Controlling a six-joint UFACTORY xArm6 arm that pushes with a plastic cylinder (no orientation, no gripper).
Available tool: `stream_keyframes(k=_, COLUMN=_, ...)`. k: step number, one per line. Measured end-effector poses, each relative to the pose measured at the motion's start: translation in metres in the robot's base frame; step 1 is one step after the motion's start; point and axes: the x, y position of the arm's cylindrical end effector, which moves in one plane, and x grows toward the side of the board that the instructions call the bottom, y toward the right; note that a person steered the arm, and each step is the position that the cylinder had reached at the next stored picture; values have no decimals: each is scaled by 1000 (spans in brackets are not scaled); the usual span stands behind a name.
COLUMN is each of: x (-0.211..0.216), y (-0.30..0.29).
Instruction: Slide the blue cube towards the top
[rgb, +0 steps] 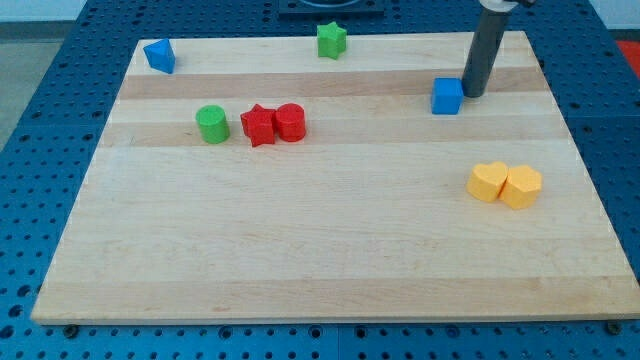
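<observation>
Blue cube already high on board; tip touches its right side. No claw fitted; top edge unreached.

Bare board above the blue cube; my tip touches its right.

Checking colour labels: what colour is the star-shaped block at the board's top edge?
Green. The star block shows clearly in the camera view, the only view.
</observation>
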Motion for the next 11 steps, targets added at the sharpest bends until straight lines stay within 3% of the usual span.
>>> stream_keyframes(k=2, x=66, y=-11)
stream_keyframes(k=3, x=53, y=-38)
stream_keyframes(k=5, x=-10, y=-4)
stream_keyframes(k=6, x=-10, y=1)
stream_keyframes(k=9, x=3, y=-97)
stream_keyframes(k=11, x=-26, y=-111)
